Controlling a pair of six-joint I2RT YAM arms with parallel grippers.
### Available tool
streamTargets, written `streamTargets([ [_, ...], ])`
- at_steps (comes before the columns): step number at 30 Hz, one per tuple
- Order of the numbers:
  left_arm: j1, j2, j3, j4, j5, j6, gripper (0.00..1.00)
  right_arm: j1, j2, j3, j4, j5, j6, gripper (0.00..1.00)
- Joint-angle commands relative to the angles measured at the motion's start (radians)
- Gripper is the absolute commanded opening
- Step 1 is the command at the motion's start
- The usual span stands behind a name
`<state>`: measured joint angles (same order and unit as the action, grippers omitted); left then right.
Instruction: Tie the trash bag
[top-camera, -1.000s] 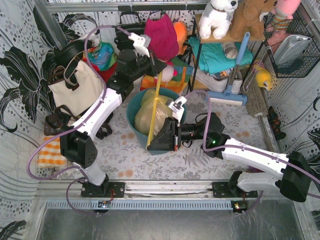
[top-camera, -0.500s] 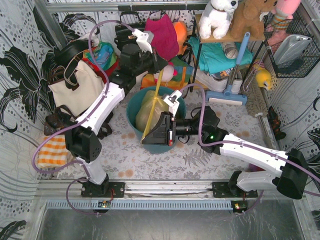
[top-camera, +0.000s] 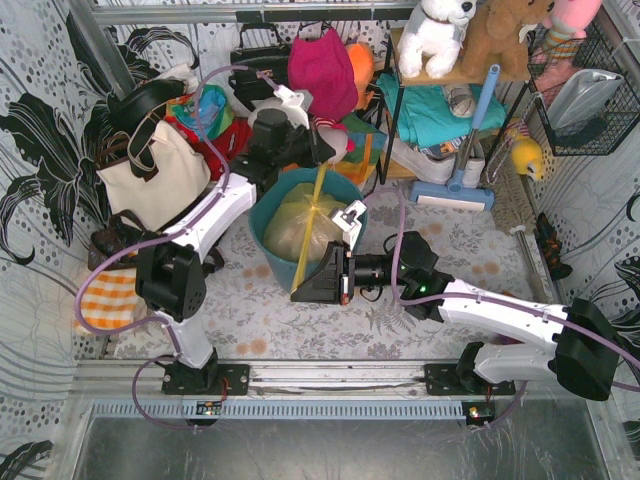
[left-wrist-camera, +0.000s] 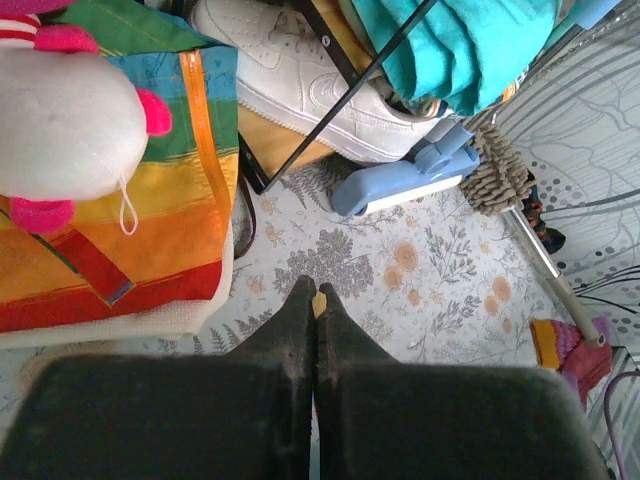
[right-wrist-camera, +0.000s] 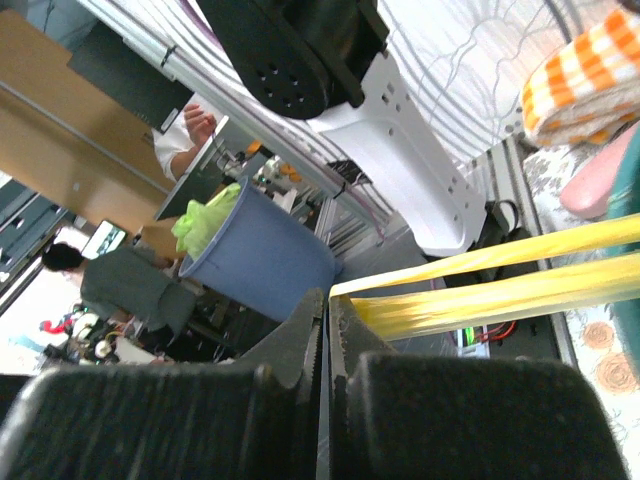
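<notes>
The trash bag (top-camera: 297, 222), thin yellow-green plastic with pale paper inside, sits in the teal bin (top-camera: 259, 232) at the table's middle. Its edges are drawn into long yellow strips (top-camera: 311, 225) that run taut across the bag, from behind the bin to its near side. My left gripper (top-camera: 323, 157) is shut on the far end; in the left wrist view a yellow scrap (left-wrist-camera: 318, 303) shows between the closed tips of that gripper (left-wrist-camera: 316, 291). My right gripper (top-camera: 297, 291) is shut on the near end, and the strips (right-wrist-camera: 500, 281) leave its tips (right-wrist-camera: 327, 301) toward the right.
A cream tote bag (top-camera: 150, 180) stands left of the bin, with a red bag (top-camera: 325, 70) and a rainbow bag (left-wrist-camera: 120, 220) behind. A metal rack with a white sneaker (left-wrist-camera: 300, 75) and a blue mop (top-camera: 455, 190) are back right. An orange checked cloth (top-camera: 100, 305) lies front left.
The left arm has swung in toward the bin and its gripper sits lower and closer to the bag. The right gripper shifted left, then back. Both stayed shut on the strips.
</notes>
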<state>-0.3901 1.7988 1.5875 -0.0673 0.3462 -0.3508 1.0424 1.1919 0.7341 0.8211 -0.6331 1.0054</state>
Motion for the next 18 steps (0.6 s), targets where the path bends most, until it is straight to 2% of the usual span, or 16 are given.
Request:
streamTargets([
  [1,0.064,0.036,0.027,0.207,-0.177,0.035,0.0,0.099,-0.051,0.054,0.069,-0.288,0.038,0.0],
  [6,0.063,-0.004,0.158,0.133,-0.175,0.059,0.0,0.099,-0.064,0.183,-0.15,-0.3,-0.087,0.0],
  [11,0.064,-0.023,0.242,0.095,-0.179,0.075,0.0,0.099,-0.062,0.26,-0.266,-0.312,-0.155,0.0],
  [15,0.065,-0.017,0.199,0.105,-0.181,0.075,0.0,0.1,-0.068,0.2,-0.194,-0.301,-0.127,0.0],
  [18,0.063,-0.03,0.085,0.168,-0.189,0.052,0.0,0.1,-0.074,0.129,-0.108,-0.273,-0.077,0.0],
])
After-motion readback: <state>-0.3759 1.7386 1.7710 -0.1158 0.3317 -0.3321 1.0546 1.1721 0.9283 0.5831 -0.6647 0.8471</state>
